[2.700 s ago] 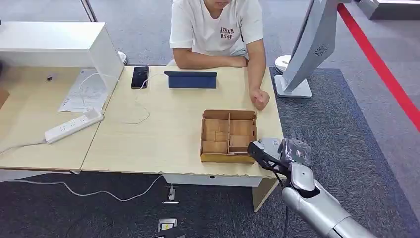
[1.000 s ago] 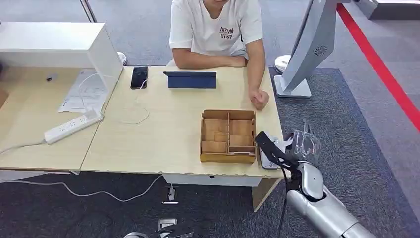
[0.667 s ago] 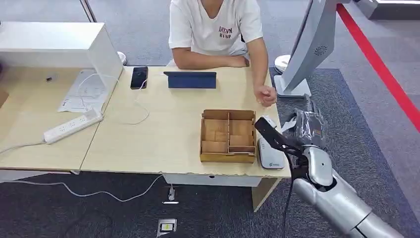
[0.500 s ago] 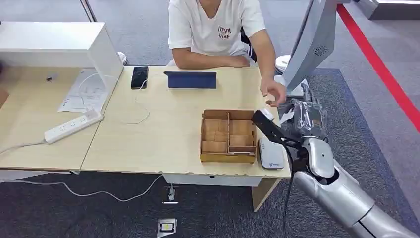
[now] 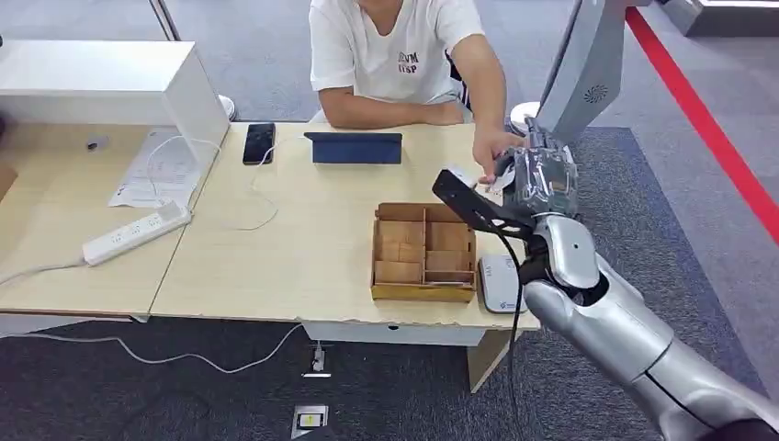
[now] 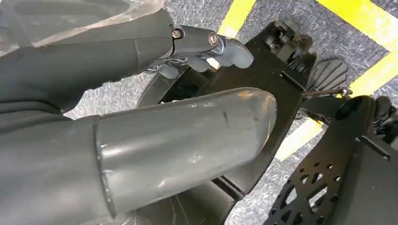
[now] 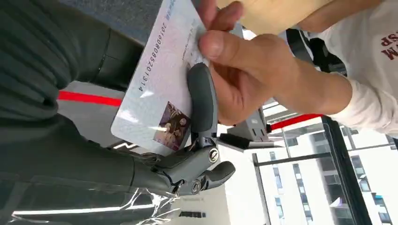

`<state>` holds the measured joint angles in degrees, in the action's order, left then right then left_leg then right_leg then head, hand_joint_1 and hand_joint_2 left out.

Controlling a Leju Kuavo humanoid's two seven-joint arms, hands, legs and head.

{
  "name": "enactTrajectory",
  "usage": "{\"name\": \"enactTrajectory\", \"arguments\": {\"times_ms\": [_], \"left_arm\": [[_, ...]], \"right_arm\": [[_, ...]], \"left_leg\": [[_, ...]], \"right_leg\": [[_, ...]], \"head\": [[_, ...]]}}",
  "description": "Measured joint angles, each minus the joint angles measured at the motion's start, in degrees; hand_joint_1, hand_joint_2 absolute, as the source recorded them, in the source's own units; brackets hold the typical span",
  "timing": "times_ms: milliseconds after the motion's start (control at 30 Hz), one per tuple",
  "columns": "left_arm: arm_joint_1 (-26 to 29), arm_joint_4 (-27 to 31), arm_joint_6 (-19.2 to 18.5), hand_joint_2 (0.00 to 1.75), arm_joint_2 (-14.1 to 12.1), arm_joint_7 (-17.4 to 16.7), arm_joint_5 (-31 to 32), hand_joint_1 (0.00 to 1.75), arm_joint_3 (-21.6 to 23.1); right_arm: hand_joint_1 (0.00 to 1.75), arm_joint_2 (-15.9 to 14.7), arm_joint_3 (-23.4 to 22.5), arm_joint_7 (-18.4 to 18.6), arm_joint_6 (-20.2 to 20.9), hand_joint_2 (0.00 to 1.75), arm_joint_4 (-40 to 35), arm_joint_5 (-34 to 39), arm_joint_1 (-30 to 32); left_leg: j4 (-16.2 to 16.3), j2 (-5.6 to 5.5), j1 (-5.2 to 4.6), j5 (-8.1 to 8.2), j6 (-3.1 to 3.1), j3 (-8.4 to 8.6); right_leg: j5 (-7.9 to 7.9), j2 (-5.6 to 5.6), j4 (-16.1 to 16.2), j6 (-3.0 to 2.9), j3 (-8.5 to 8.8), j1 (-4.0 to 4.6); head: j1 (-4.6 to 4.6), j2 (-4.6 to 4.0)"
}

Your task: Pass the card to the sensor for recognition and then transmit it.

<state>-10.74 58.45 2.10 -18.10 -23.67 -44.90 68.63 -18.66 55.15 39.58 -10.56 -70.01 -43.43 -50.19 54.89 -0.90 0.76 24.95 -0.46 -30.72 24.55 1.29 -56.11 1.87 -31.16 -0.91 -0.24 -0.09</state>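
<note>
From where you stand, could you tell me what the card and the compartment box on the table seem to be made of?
The card looks like glossy plastic: smooth, pale, with printed digits and a small picture, and stiff between the right hand and the person's hand. The compartment box looks like unfinished thin wood or stiff board: matte tan walls and dividers; which one is unclear.

Bright even indoor light, soft shadows; close wrist views slightly blurred.

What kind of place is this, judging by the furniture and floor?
Probably an office or demo reception area: a light wooden desk with a power strip and a phone, grey carpet, and a person seated behind the desk.
</note>
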Motion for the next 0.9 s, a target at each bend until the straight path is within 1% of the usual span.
{"name": "enactTrajectory", "arguments": {"times_ms": [167,200,233,267,433,467,567,633,667,700,800,867,900], "left_arm": [[0.0,0.9,0.4,0.00,-0.7,0.0,-0.7,0.00,0.2],[-0.1,0.9,0.4,0.00,-0.8,0.0,-0.7,0.00,0.2],[-0.1,0.9,0.3,0.00,-0.8,-0.1,-0.7,0.00,0.2],[-0.2,0.9,0.1,0.00,-0.9,-0.2,-0.6,0.00,0.3],[-0.8,0.9,-0.9,0.00,-0.9,-0.5,0.2,0.00,0.3],[-0.9,0.9,-1.0,0.00,-0.9,-0.5,0.2,0.00,0.3],[-1.2,0.9,-1.6,0.00,-0.9,-0.7,0.6,0.00,0.3],[-1.4,0.9,-2.2,0.00,-0.9,-0.8,1.3,0.00,0.3],[-1.5,0.9,-2.6,0.00,-0.9,-0.8,1.5,0.00,0.3],[-1.5,0.9,-2.8,0.00,-0.9,-0.9,1.8,0.00,0.3],[-1.5,0.7,-3.2,0.00,-0.8,-1.1,2.4,0.00,0.3],[-1.5,0.6,-3.3,0.00,-0.8,-1.1,2.5,0.00,0.3],[-1.5,0.5,-3.3,0.00,-0.8,-1.1,2.5,0.00,0.3]], "right_arm": [[1.75,1.0,0.3,0.0,0.0,1.75,2.2,-2.3,-0.2],[0.70,1.0,0.3,0.0,0.1,1.75,2.6,-3.2,-0.2],[0.07,1.1,0.2,0.0,0.1,1.75,2.9,-4.0,0.0],[0.00,1.1,0.1,0.0,0.1,1.75,3.2,-4.6,0.1],[0.00,1.1,-0.4,0.1,0.5,1.75,3.8,-7.1,1.6],[0.00,1.1,-0.7,0.1,0.5,0.00,4.0,-7.4,1.9],[0.00,1.2,-1.3,0.1,0.1,0.00,4.3,-7.5,2.5],[0.00,1.2,-1.4,0.1,-1.9,0.00,4.4,-6.1,2.9],[0.00,1.2,-1.4,0.1,-3.6,0.00,4.4,-5.0,3.1],[0.00,1.2,-1.5,-0.1,-6.3,1.75,4.3,-3.2,3.2],[0.00,1.2,-1.5,-3.0,-17.2,1.75,3.4,4.4,3.8],[0.00,1.4,-1.6,-7.1,-22.3,1.75,2.5,9.7,4.4],[0.00,1.6,-1.7,-11.0,-25.4,1.75,1.7,14.4,4.9]], "left_leg": [[0.0,-0.05,-0.01,0.00,0.00,-0.01],[0.0,-0.05,-0.01,0.00,0.00,-0.01],[0.0,-0.06,-0.01,0.00,0.00,-0.01],[0.0,-0.06,-0.01,0.00,0.00,-0.01],[0.0,-0.06,-0.01,0.00,0.00,-0.01],[0.0,-0.06,-0.01,0.00,0.00,-0.01],[0.0,-0.06,-0.01,0.00,0.00,0.01],[0.0,-0.06,-0.01,0.00,0.00,0.03],[0.0,-0.06,-0.01,0.00,0.00,0.03],[0.0,-0.05,-0.01,-0.01,0.00,0.03],[0.0,-0.05,-0.01,0.00,0.00,0.03],[0.0,-0.05,-0.01,0.00,-0.01,0.03],[0.0,-0.05,-0.01,0.00,-0.01,0.03]], "right_leg": [[0.00,-0.05,0.0,0.00,0.00,-0.01],[0.00,-0.05,0.0,0.00,0.00,-0.01],[0.00,-0.05,0.0,0.00,0.00,-0.01],[0.00,-0.05,0.0,0.00,0.00,-0.01],[0.00,-0.05,0.0,0.00,-0.01,-0.01],[0.00,-0.05,0.0,0.00,-0.01,-0.01],[0.00,-0.04,0.0,0.00,-0.01,-0.01],[-0.01,-0.04,0.0,0.00,-0.01,-0.01],[-0.01,-0.04,0.0,0.00,-0.01,-0.01],[-0.01,-0.04,0.0,0.00,-0.01,-0.01],[0.00,-0.04,0.0,0.00,-0.01,-0.01],[0.00,-0.02,0.0,0.00,0.00,-0.01],[0.00,-0.02,0.0,0.00,-0.01,-0.01]], "head": [[0.00,0.00],[0.00,0.00],[0.00,0.00],[0.02,0.00],[0.00,0.00],[0.02,0.00],[0.02,0.00],[0.00,0.00],[0.00,0.00],[0.00,0.00],[-0.02,0.00],[0.02,0.00],[0.00,0.00]]}}
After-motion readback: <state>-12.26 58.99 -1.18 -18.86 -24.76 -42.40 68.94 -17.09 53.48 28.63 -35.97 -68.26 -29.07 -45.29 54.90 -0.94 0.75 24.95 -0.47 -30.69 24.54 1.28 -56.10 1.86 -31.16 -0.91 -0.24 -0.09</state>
